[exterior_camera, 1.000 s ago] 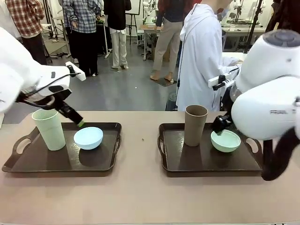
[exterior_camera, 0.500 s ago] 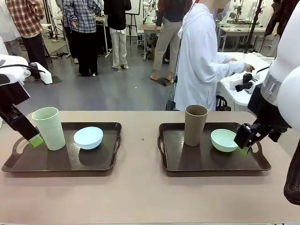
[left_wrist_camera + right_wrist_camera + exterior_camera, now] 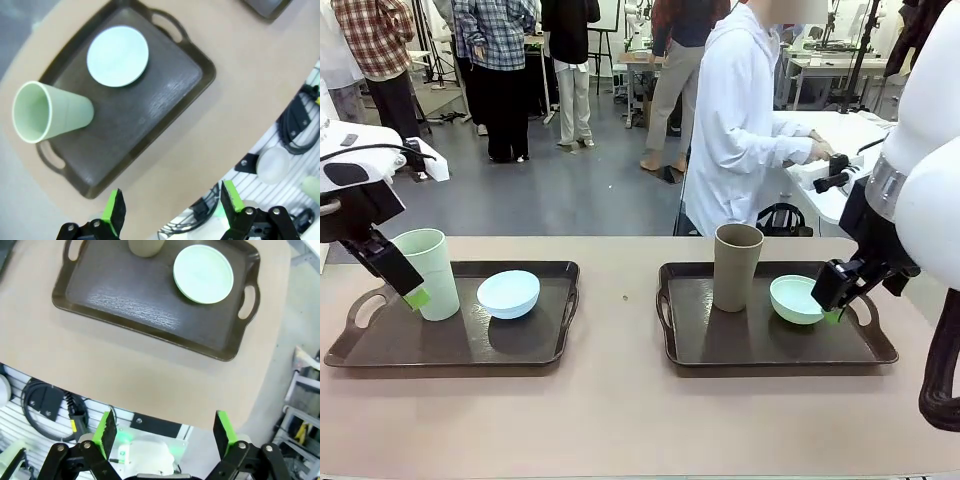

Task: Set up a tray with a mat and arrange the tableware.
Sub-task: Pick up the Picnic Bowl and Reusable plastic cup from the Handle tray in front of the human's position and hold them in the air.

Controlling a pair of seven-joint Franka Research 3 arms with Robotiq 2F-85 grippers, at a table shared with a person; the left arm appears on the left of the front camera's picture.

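The left arm is pulling back toward the table's left edge. The left gripper (image 3: pixel 415 296), earlier hanging between the pale green cup (image 3: pixel 430 268) and the blue bowl (image 3: pixel 508 293), is now sitting at the cup's left side. The right gripper (image 3: pixel 832 312) is drawing off the mint bowl (image 3: pixel 796 298) toward its right rim, and its arm is swinging up and aside. The person (image 3: pixel 740 130) is turning and reaching to the bench (image 3: pixel 845 128) behind.

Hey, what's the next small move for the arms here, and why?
Probably back both arms off to a rest pose. The left tray holds the green cup and blue bowl, and the right tray holds the brown cup and mint bowl, all upright. The left gripper and right gripper are open and empty, so nothing looks left to place.
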